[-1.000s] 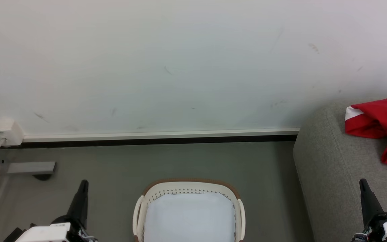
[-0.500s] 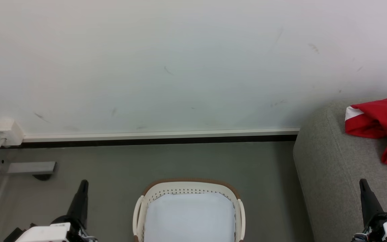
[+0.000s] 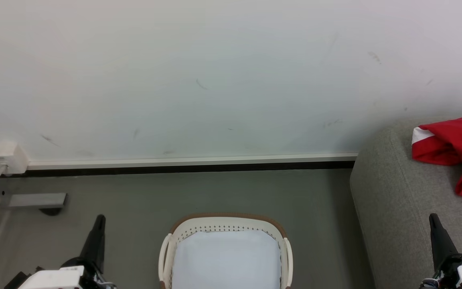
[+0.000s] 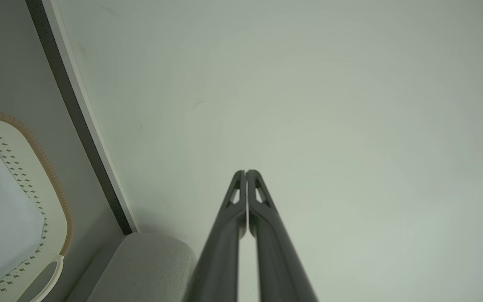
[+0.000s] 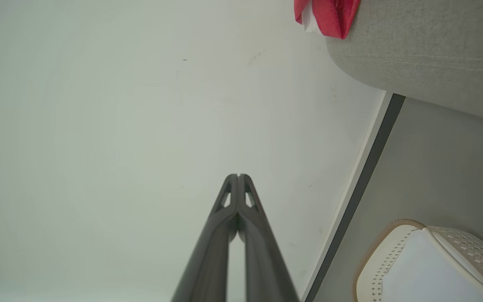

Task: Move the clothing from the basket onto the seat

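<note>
We found the red sports garment point(image 3: 455, 152) on the grey sofa point(image 3: 395, 208) at right, the laundry basket point(image 3: 227, 220) bottom-centre without it, and the left gripper point(image 3: 100, 218) and right gripper point(image 3: 432, 217) closed empty, seemingly parked because delivery looked complete.

- The clothing point(image 3: 457, 146): bright red with a white panel, crumpled on the seat; the head view's right edge cuts it off, so its full spread is unclear.
- The basket point(image 3: 227, 220): cream, perforated, brown-rimmed, upright on the floor, with a white liner sheet point(image 3: 227, 257) inside.
- The seat point(image 3: 391, 208): light grey woven sofa, right of the basket, not touching it.
</note>
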